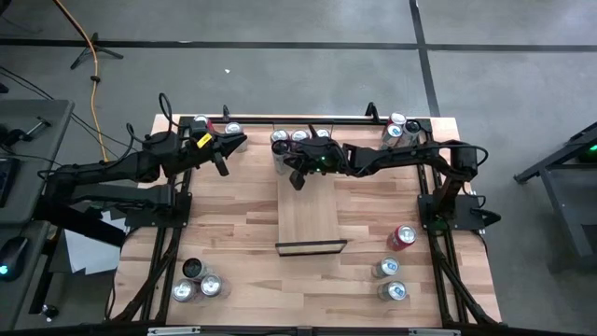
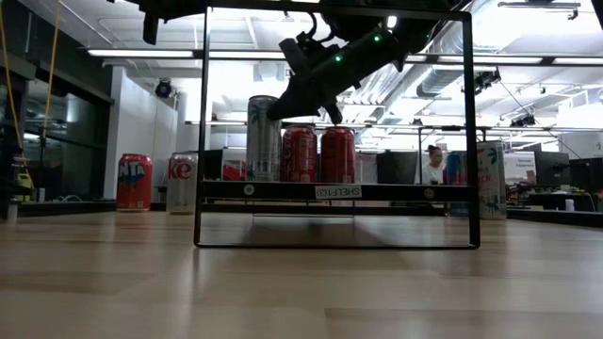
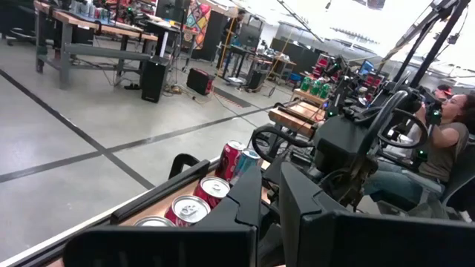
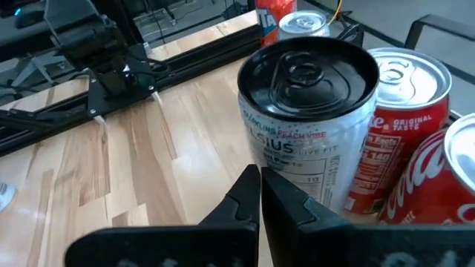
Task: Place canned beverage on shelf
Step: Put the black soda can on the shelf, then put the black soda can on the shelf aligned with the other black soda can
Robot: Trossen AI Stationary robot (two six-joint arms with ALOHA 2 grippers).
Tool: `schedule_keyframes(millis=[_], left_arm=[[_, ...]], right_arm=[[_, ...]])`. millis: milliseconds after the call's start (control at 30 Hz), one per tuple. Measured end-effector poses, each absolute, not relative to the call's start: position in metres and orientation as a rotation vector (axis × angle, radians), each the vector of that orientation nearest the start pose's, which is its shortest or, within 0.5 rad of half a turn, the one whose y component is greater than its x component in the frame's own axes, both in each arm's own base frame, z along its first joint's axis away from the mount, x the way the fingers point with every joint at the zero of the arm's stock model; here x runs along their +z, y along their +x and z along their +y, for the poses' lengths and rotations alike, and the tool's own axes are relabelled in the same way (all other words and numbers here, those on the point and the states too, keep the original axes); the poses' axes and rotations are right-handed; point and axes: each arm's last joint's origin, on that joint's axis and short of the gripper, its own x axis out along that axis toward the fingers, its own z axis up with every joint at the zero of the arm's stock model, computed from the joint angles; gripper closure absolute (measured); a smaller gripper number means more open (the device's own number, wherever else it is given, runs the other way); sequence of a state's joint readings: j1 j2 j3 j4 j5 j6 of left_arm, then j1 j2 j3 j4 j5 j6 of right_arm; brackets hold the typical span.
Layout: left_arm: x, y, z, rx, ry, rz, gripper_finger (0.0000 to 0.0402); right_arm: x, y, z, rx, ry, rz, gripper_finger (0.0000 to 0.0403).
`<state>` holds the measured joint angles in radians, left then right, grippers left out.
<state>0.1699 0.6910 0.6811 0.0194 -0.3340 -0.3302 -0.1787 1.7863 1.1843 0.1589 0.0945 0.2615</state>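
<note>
I find my right gripper [image 4: 260, 194] closed and empty, just beside the tall upright can [image 4: 310, 119] at the shelf's [image 1: 311, 217] far end. My left gripper [image 1: 224, 152], apparently closed too, waits farther off.

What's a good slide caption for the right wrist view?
Right tool, shut and empty, beside a tall black-topped can standing next to two red cans.
</note>
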Motion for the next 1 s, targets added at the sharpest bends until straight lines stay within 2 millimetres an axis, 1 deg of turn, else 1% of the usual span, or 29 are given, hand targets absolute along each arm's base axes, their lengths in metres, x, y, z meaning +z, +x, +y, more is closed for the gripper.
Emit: schedule_keyframes(millis=[200, 400, 500, 600, 667, 733, 833, 867, 933, 1000], left_arm=[[0.330, 0.153, 0.036, 0.499, -0.324, -0.093, 0.0401], [0.330, 0.153, 0.036, 0.499, -0.324, -0.093, 0.0401], [0.330, 0.153, 0.036, 0.499, -0.324, -0.093, 0.0401], [0.330, 0.153, 0.036, 0.499, -0.324, -0.094, 0.0401], [0.330, 0.153, 0.036, 0.499, -0.324, -0.094, 0.0401], [0.330, 0.153, 0.036, 0.498, -0.324, -0.093, 0.0401], [0.330, 0.153, 0.036, 0.487, -0.322, -0.091, 0.0401], [0.330, 0.153, 0.036, 0.486, -0.316, -0.089, 0.0401], [0.330, 0.153, 0.036, 0.486, -0.307, -0.087, 0.0401], [0.330, 0.153, 0.036, 0.486, -0.306, -0.087, 0.0400]], right_arm=[[0.233, 0.394, -0.074, -0.326, 0.273, 0.382, 0.0403], [0.232, 0.393, -0.075, -0.322, 0.276, 0.393, 0.0403], [0.235, 0.390, -0.072, -0.245, 0.285, 0.419, 0.0403], [0.250, 0.380, -0.068, -0.130, 0.274, 0.446, 0.0403], [0.262, 0.366, -0.065, -0.081, 0.259, 0.500, 0.0403], [0.276, 0.347, -0.061, -0.075, 0.234, 0.567, 0.0403], [0.294, 0.310, -0.056, -0.151, 0.170, 0.684, 0.0403], [0.296, 0.297, -0.055, -0.192, 0.156, 0.715, 0.0403], [0.295, 0.271, -0.052, -0.270, 0.154, 0.751, 0.0403], [0.292, 0.246, -0.048, -0.328, 0.203, 0.732, 0.0403]])
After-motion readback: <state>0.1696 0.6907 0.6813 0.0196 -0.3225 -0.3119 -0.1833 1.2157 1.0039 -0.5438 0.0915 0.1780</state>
